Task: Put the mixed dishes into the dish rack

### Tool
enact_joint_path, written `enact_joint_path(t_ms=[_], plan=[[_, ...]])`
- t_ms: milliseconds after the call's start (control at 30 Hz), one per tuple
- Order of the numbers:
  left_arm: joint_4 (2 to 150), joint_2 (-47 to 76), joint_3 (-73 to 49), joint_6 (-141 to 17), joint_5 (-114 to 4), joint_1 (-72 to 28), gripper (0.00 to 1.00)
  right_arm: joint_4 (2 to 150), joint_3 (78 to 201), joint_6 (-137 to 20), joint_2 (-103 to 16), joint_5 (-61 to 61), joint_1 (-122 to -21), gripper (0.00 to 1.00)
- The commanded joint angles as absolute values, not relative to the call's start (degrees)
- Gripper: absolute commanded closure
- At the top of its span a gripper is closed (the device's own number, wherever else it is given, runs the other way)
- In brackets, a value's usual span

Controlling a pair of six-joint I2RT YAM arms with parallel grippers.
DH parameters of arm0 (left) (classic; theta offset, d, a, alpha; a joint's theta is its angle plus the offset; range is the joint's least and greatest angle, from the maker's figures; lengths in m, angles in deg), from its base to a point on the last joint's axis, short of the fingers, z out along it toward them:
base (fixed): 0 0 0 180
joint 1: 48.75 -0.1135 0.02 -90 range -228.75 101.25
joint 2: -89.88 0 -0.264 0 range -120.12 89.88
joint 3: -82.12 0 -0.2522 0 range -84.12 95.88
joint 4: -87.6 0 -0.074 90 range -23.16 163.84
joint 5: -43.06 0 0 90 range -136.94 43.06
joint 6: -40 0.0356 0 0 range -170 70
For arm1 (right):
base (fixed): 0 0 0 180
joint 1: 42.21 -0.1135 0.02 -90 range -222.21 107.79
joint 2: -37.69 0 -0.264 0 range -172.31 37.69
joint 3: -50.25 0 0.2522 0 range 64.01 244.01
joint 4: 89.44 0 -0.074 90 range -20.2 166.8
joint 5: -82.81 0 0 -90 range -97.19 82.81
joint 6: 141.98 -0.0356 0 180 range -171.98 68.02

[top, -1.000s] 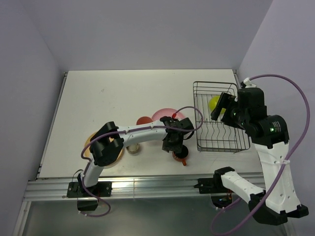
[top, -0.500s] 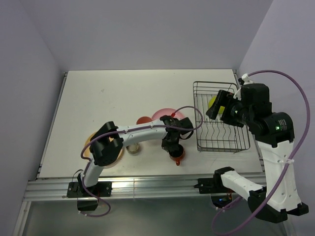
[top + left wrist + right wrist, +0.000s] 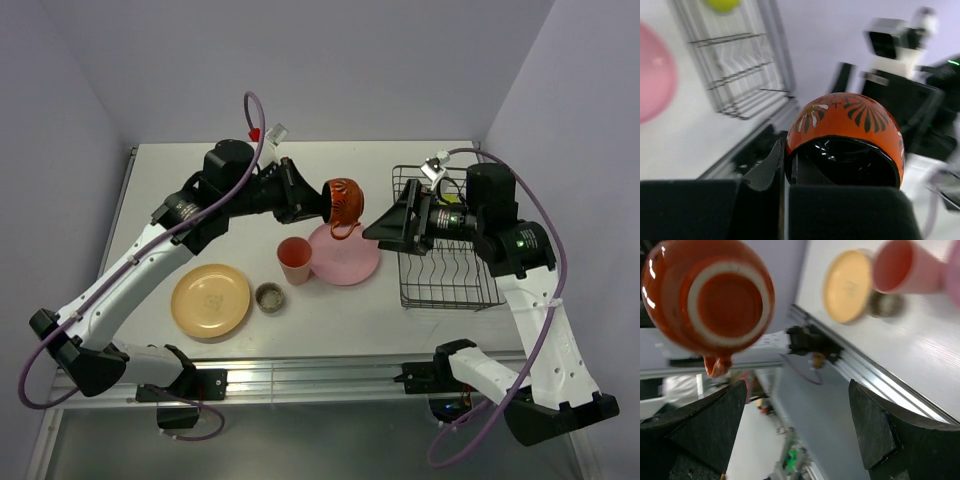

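My left gripper (image 3: pixel 320 201) is shut on the rim of the dark red-brown mug (image 3: pixel 343 200) and holds it on its side, high above the pink plate (image 3: pixel 345 257). In the left wrist view one finger is inside the mug (image 3: pixel 845 125) and one outside. My right gripper (image 3: pixel 385 228) is open and empty, and points left at the mug from just right of it; the mug's base (image 3: pixel 707 295) shows above its fingers. The dish rack (image 3: pixel 445 250) stands at the right, and the lime-green bowl (image 3: pixel 722 4) lies in it. The salmon tumbler (image 3: pixel 294 260), small grey-beige cup (image 3: pixel 268 296) and pale orange plate (image 3: pixel 210 300) are on the table.
The right arm crosses over the rack's left side. The table's metal front rail (image 3: pixel 300 375) runs along the near edge. Walls close the table at the back and at both sides.
My left arm has lifted the mug off the table's front and carried it up and back over the pink plate. My right gripper has swung from the rack leftwards to face the mug.
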State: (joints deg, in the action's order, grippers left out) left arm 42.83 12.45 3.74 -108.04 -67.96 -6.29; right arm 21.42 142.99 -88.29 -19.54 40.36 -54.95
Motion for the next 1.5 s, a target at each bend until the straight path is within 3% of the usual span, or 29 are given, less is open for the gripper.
enact_joint_path(t_ms=[0, 233, 367, 400, 567, 800, 1133, 1467], plan=[[56.6, 11.57, 0.18, -114.5, -82.27, -7.09, 1.0, 42.9, 139.69, -99.94, -16.72, 54.06, -54.87, 0.11], [62.05, 11.31, -0.44, -113.98, -83.77, -9.11, 1.0, 62.8, 132.75, -120.75, -14.17, 55.12, -54.87, 0.13], [65.22, 11.39, -1.15, -114.59, -83.24, -9.29, 1.0, 70.9, 130.1, -127.64, -13.2, 53.81, -54.96, 0.22], [65.4, 11.22, -0.71, -114.6, -82.55, -9.38, 1.0, 70.91, 130.01, -127.82, -13.11, 52.76, -54.96, 0.27], [64.7, 10.6, 1.57, -113.72, -79.91, -9.38, 1.0, 65.64, 130.89, -125.1, -13.29, 49.59, -55.31, 0.31], [67.86, 12.62, 0.08, -113.81, -74.11, -9.29, 1.0, 65.55, 129.31, -126.07, -12.76, 45.2, -56.62, 0.44], [69.18, 14.47, -1.41, -114.15, -68.74, -8.59, 1.0, 63.88, 129.93, -123.7, -14.43, 38.52, -61.2, 0.53], [69.62, 15.0, -3.26, -114.42, -67.69, -6.04, 1.0, 73.45, 125.62, -127.73, -13.99, 35.7, -61.64, 0.57]])
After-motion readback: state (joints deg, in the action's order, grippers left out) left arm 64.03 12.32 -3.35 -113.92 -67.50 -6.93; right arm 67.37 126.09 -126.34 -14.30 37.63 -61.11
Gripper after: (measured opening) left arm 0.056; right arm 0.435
